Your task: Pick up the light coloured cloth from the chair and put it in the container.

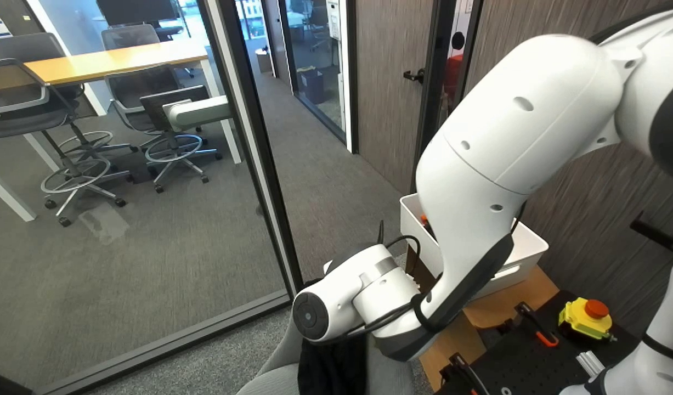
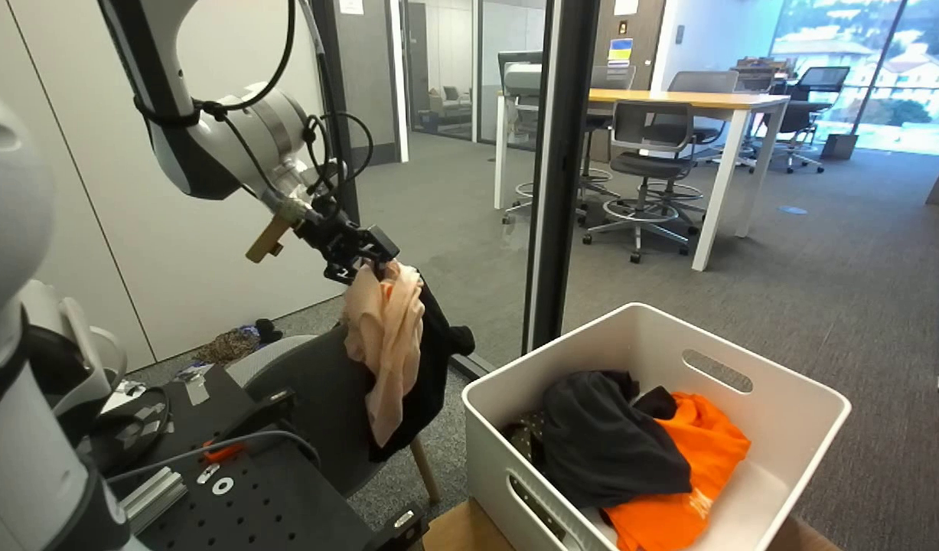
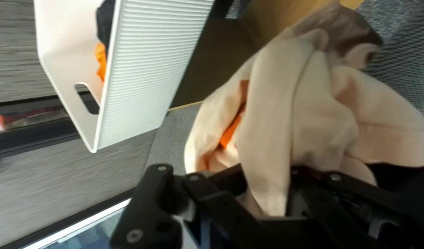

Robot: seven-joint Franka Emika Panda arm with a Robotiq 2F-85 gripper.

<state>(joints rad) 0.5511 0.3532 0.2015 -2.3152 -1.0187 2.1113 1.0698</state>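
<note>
Grey carpet (image 2: 882, 329) stretches far back past a dark post (image 2: 568, 176), office chairs (image 2: 651, 164) standing beyond it, and on the near side here's the action: my hand (image 2: 362, 264) is clenched on the light cloth (image 2: 396, 329), right at its top end, folds bunched in my grasp! Down it hangs in one long drape, orange peeking out of the creases, and it's alongside the back of the grey chair (image 2: 308, 398). Just behind it, a black cloth (image 2: 442, 360) droops over that same chair back; whether the two are touching, I can't tell. Over to the right and nearer, there's the white container (image 2: 660, 344), set on a wooden bench (image 2: 461, 528), apart from the light cloth. Inside, a dark cloth (image 2: 614, 436) lies partly over an orange cloth (image 2: 714, 444).
</note>
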